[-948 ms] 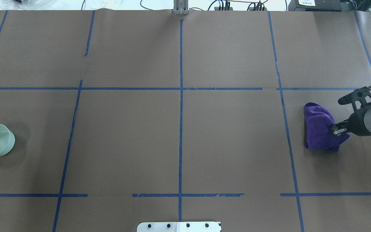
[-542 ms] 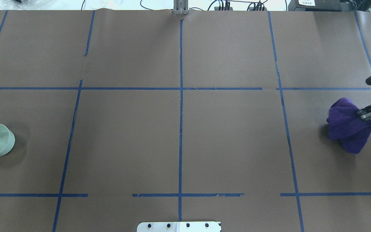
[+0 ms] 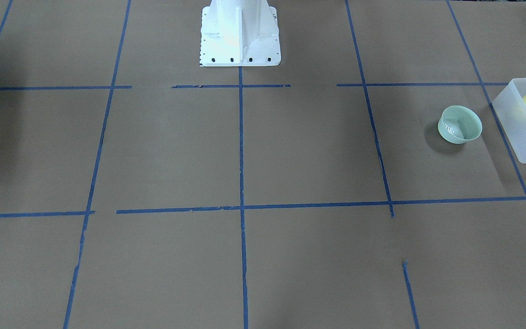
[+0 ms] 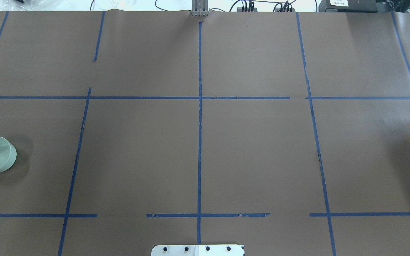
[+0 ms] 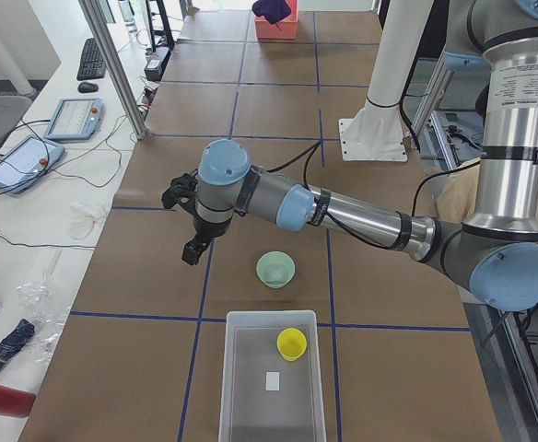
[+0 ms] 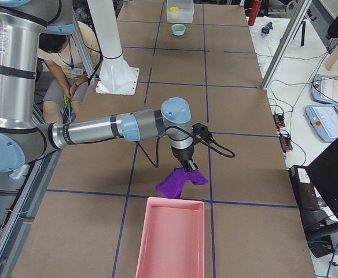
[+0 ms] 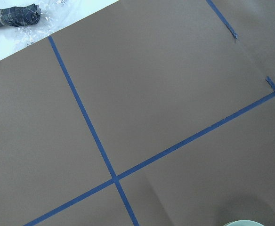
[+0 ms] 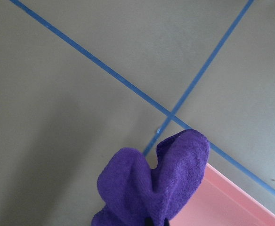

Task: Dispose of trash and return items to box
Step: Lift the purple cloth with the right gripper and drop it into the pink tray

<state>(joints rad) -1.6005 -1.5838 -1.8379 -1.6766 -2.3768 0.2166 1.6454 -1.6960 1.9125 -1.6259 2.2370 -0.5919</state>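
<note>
Yellow cup (image 5: 292, 343) sits inside the box (image 5: 226, 396), down and off to the left of my left claw (image 5: 193, 250), with the green bowl (image 5: 275, 270) nearer the claw than the box is.

Starting at that left claw: it hangs above the table (image 5: 140, 276) with its fingers pointing down. Only the side view catches them, so I cannot tell whether they are apart or together. The nearest thing is the green bowl, below the claw and a little toward my base, upright on the brown paper. My left wrist camera sees only a sliver of its rim at the bottom edge. Farther to my left comes the box, close to the bowl but not touching it. The cup is in the box corner closest to the bowl and to my base, and a small white label (image 5: 273, 378) shows on the box floor.

My right claw (image 6: 188, 166) is at the opposite end of the table, well apart from cup and box, which lie far off to its left. It is clamped on the purple cloth (image 6: 177, 180), which bunches directly under it and hangs down. In my right wrist view the dark fingertips barely show among the folds. Just past this claw, to its right, lies the pink tray (image 6: 169, 243), its near rim close by the cloth's lower end. I cannot tell whether the cloth touches the paper or the rim.
</note>
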